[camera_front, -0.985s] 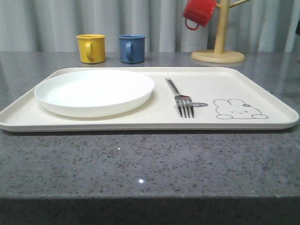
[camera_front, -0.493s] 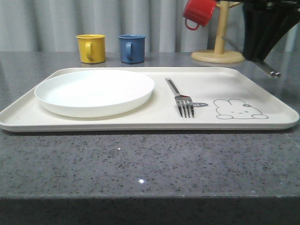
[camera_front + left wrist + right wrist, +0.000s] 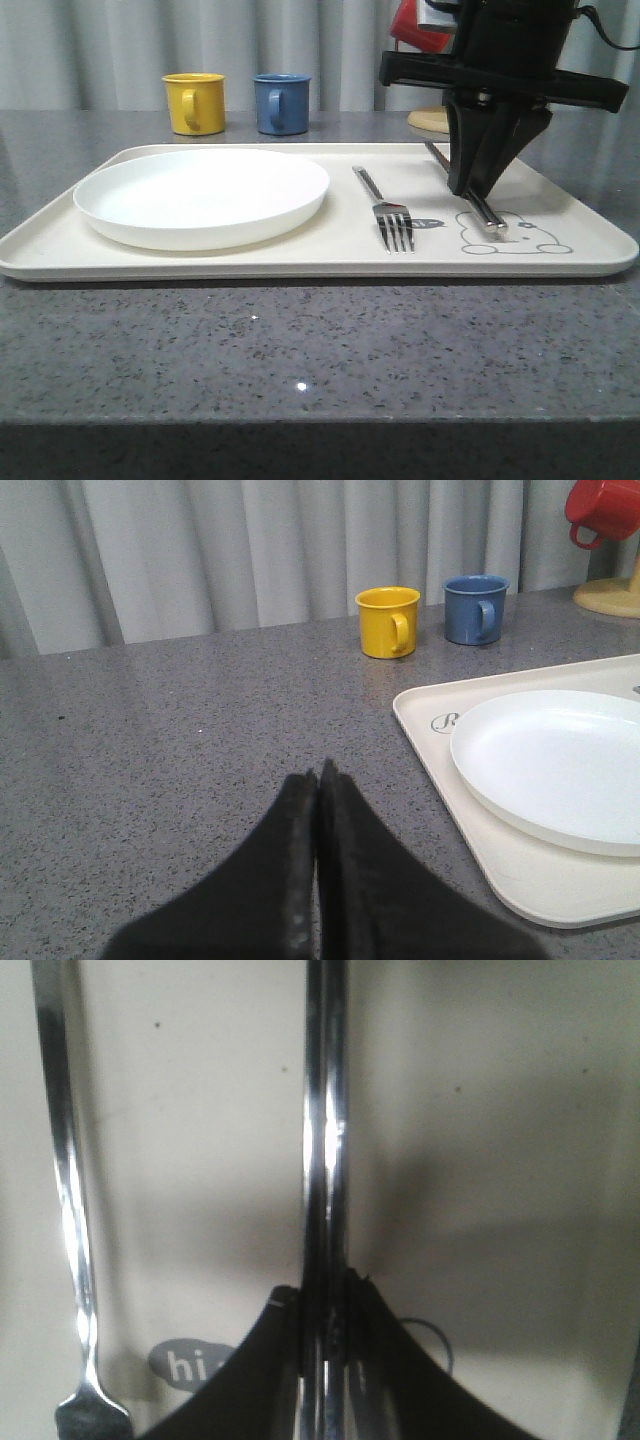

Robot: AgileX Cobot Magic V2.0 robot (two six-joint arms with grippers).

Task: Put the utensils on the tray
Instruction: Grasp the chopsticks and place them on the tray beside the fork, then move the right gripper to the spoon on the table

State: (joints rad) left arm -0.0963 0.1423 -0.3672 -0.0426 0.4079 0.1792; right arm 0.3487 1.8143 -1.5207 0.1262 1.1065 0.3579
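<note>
The right gripper has swung down over the tray, clamped on the chopsticks beside the fork, so utensil 2 is about to land.

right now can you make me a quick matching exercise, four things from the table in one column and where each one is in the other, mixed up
Things:
1. fork
2. chopsticks
3. white plate
4. yellow mug

Places:
A. on the counter behind the tray, beside the blue mug
B. clamped in the right gripper, over the rabbit drawing
C. on the tray's left half
D. lying flat mid-tray, just right of the plate

Pairs: 1-D, 2-B, 3-C, 4-A
</note>
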